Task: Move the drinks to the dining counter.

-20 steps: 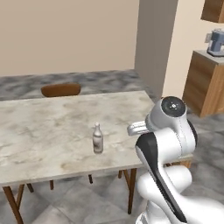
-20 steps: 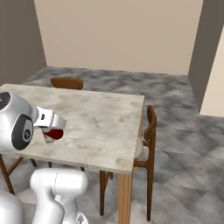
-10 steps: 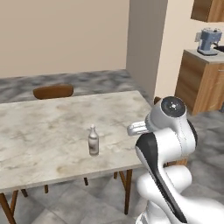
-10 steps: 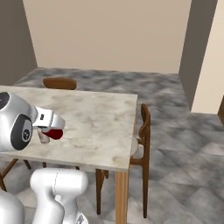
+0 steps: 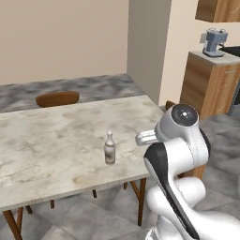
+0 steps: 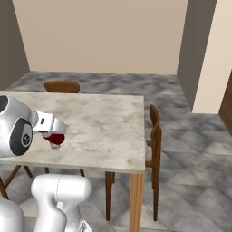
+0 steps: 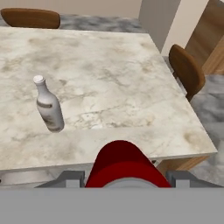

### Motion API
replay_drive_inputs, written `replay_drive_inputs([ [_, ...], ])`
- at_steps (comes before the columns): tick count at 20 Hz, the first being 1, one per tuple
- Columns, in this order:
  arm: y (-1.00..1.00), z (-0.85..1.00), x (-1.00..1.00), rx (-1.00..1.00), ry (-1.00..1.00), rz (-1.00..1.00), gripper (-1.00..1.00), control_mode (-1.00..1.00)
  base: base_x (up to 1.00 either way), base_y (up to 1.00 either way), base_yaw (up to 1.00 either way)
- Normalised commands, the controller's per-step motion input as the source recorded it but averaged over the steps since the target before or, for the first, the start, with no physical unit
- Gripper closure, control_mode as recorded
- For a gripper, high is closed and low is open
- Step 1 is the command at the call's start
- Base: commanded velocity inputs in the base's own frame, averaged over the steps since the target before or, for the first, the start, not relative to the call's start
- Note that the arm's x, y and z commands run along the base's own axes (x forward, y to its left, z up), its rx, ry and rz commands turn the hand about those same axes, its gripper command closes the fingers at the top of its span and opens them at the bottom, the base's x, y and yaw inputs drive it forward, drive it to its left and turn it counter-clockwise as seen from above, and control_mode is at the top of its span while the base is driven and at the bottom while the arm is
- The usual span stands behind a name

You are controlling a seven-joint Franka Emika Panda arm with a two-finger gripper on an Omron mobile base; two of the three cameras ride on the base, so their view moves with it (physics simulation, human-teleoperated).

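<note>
Red can [image 7: 124, 165] in fingers [image 7: 70, 178]

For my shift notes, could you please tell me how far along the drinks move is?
Done: the slim whitish-brown bottle stands on the beige marble dining counter. In hand: the end effector holds the small red can at the counter's near edge. Left: set it down; no orange-juice bottle here.
</note>
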Motion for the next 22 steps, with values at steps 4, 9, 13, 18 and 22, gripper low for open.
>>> replay_drive_inputs([
  [4,-0.09,0.0,0.03,0.03,0.0,0.0,1.0,-1.0,0.0,0.0,0.0],
  [9,-0.15,0.0,0.39,0.12,0.06,0.0,1.0,-1.0,0.0,0.0,0.0],
  [13,-0.09,0.0,0.41,0.04,0.01,0.01,1.0,-1.0,0.0,0.0,0.0],
  [18,0.0,-0.05,0.32,0.0,0.09,0.0,1.0,-1.0,0.0,0.0,0.0],
  [22,0.0,-0.06,0.04,0.0,0.11,0.0,1.0,-1.0,0.0,0.0,0.0],
])
